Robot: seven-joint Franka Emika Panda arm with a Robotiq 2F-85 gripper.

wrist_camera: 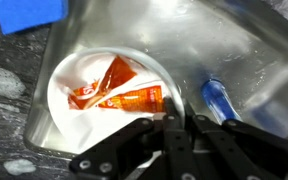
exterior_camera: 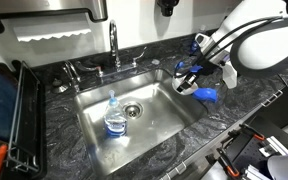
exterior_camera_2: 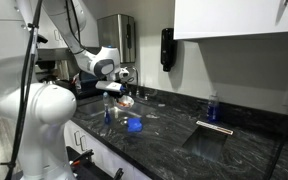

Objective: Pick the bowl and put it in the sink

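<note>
The bowl (wrist_camera: 94, 100) is small, round and white, with orange-red bits inside. In the wrist view my gripper (wrist_camera: 174, 118) is shut on its near rim, with the steel sink (wrist_camera: 224, 40) beneath and around it. In an exterior view the gripper (exterior_camera: 189, 78) holds the bowl (exterior_camera: 184, 86) at the sink's (exterior_camera: 159, 120) right end, near the rim. It also shows in an exterior view (exterior_camera_2: 127, 101), under the gripper (exterior_camera_2: 122, 90). The bowl does not touch the basin.
A clear blue-labelled bottle (exterior_camera: 115, 118) stands in the sink near the drain; its blue cap (wrist_camera: 219, 100) is on it. A blue sponge (exterior_camera: 206, 95) lies on the dark stone counter beside the sink. The chrome faucet (exterior_camera: 114, 45) stands behind the basin.
</note>
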